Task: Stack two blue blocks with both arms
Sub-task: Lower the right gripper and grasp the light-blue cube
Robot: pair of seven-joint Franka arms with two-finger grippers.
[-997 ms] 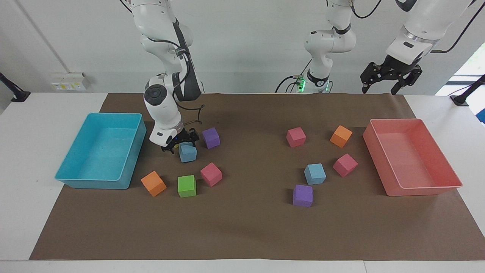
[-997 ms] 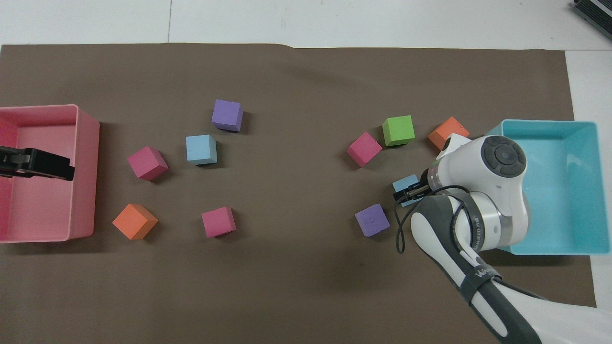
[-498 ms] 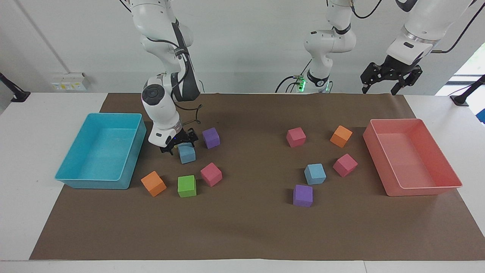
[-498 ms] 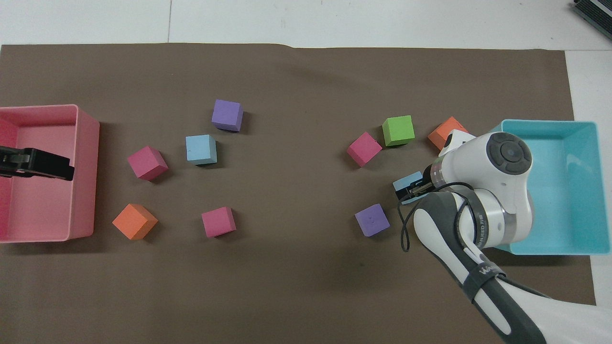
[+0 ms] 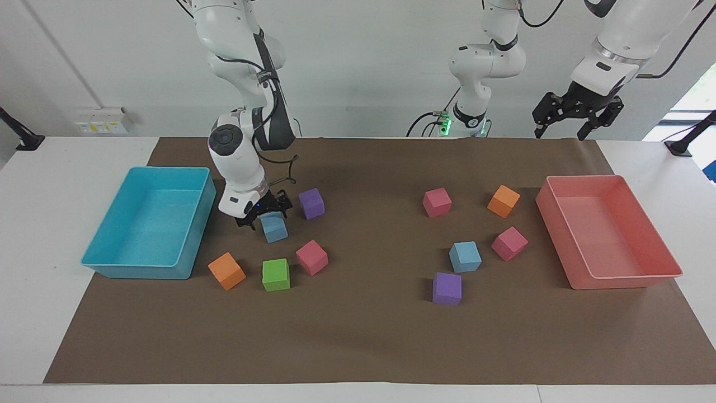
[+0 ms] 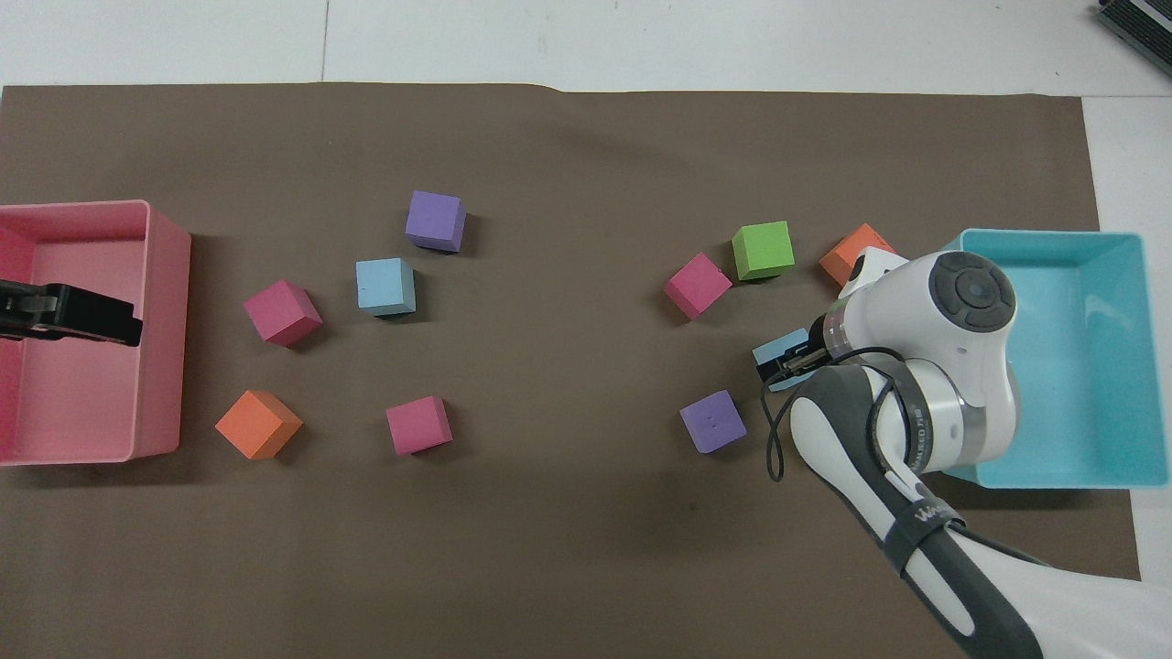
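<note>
The right hand (image 5: 267,215) was open around one blue block (image 5: 274,229), which sat tilted between its fingers, at about eight o'clock from a purple cube (image 5: 311,203) in the facing view. The second blue block (image 5: 465,257) lay on the tabletop (image 5: 358,347) at about eight o'clock from a pink cube (image 5: 509,243). The left hand (image 5: 576,120) waited in the air with fingers apart, at about twelve o'clock from the pink tray (image 5: 626,277).

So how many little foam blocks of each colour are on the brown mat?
Sky-blue foam cubes: 2
Pink foam cubes: 3
Purple foam cubes: 2
Orange foam cubes: 2
Green foam cube: 1
Total: 10
</note>
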